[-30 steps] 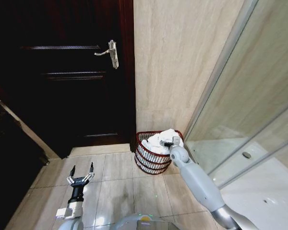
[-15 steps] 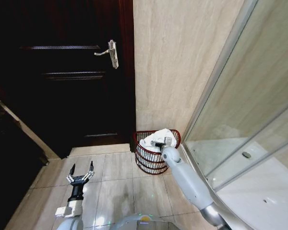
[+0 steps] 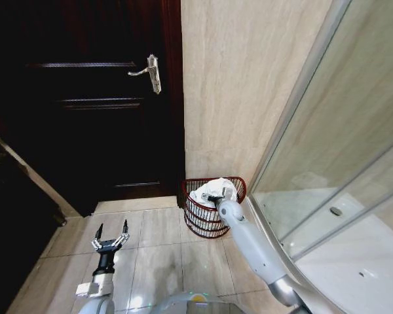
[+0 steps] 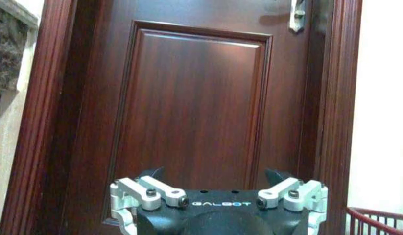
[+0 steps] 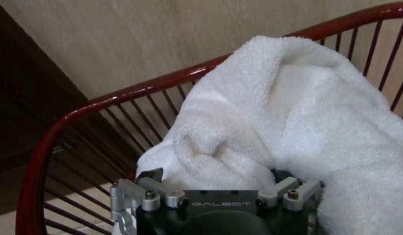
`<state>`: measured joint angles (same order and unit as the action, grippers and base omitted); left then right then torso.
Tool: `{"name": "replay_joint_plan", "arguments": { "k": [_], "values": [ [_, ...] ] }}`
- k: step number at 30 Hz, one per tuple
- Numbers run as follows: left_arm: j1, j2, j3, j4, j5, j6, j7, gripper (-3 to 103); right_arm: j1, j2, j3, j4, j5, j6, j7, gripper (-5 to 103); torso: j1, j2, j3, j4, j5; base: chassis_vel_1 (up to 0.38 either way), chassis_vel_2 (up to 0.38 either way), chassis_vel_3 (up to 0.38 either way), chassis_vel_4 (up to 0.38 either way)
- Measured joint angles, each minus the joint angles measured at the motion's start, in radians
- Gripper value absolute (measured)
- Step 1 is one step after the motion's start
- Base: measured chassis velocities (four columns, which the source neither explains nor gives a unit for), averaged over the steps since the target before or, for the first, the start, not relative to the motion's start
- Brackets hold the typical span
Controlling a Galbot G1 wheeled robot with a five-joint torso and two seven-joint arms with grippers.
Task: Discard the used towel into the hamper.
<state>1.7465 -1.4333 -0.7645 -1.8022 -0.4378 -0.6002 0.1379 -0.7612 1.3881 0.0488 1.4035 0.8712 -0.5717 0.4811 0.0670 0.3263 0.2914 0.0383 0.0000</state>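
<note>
Bathroom corner, between a dark wooden door [image 3: 98, 98] and a glass shower screen [image 3: 327, 150]: the white towel [image 3: 209, 192] lies heaped in the red wire hamper [image 3: 203, 221] on the tiled floor, against the beige wall. The right pincer [image 3: 214, 197] sits at the towel, jaws spread, gripping nothing. Good practice now: lift straight up, clear of the rim and the cloth. The left pincer [image 3: 111, 237] hangs open, well apart.

Right gripper [image 3: 214, 197] is reaching over the hamper [image 3: 211, 210] rim, sitting against the white towel [image 3: 211, 190] piled inside — fingers wide open. Left gripper [image 3: 111, 237] is hovering over floor tiles, fingers spread, well apart from the hamper — dark door [image 3: 98, 98] beyond it.
</note>
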Motion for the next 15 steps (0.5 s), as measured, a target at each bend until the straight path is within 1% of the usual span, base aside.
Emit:
{"name": "replay_joint_plan", "arguments": {
  "k": [4,8,15],
  "values": [
    [0.005,-0.006,-0.002,-0.006,0.008,-0.002,0.000,100,0.005,0.001,-0.009,-0.011,-0.008,-0.009,0.011,100,0.000,0.000,0.000,0.0000,0.0000,0.000,0.000,0.000,0.000],
    [0.011,-0.015,-0.003,-0.021,0.013,-0.002,0.000,100,0.005,-0.010,-0.013,-0.021,-0.022,-0.008,0.007,100,0.000,0.000,0.000,0.0002,0.0001,0.000,0.000,0.000,0.000],
    [0.015,-0.014,-0.006,-0.030,0.013,-0.006,-0.002,100,-0.016,-0.037,-0.015,0.051,-0.062,0.038,0.011,100,0.000,0.000,0.000,0.0001,0.0002,0.000,0.000,0.000,0.000]
  ]
}}
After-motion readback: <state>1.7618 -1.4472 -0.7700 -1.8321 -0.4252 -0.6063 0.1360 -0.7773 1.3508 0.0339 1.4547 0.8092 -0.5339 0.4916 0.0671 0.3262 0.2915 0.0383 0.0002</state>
